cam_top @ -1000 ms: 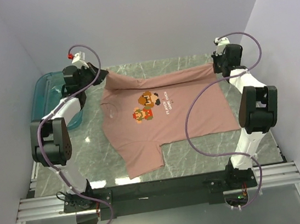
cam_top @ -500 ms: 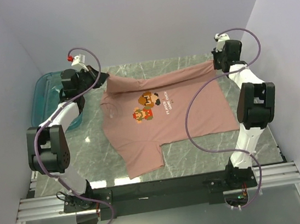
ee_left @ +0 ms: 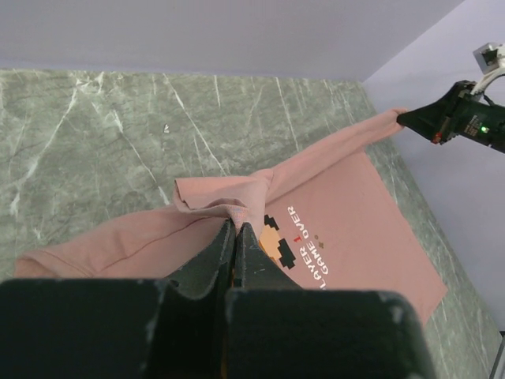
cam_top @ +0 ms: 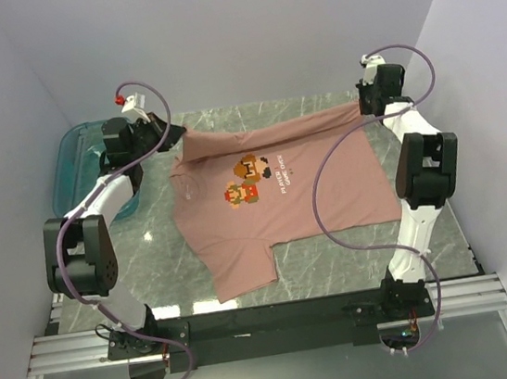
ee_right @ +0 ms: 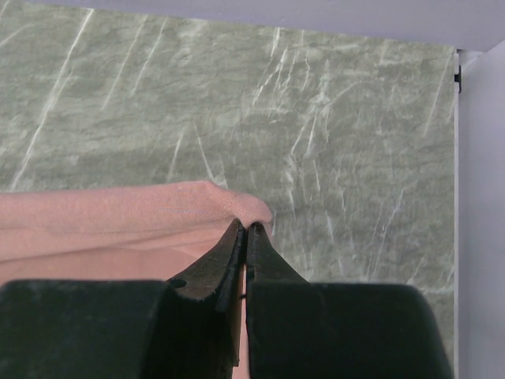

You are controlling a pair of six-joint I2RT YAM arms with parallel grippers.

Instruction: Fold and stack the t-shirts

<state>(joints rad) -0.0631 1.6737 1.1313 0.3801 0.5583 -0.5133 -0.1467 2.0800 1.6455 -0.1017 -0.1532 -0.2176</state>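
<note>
On the t-shirt [cam_top: 347,186], white lettering [cam_top: 283,178] reads "PLAYER 1 GAME OVER".

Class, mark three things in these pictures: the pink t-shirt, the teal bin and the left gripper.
pink t-shirt [cam_top: 268,225]: top external view, plain cloth near the print.
teal bin [cam_top: 64,158]: top external view, its left wall.
left gripper [ee_left: 236,227]: left wrist view, between the shut fingertips pinching the cloth.
</note>
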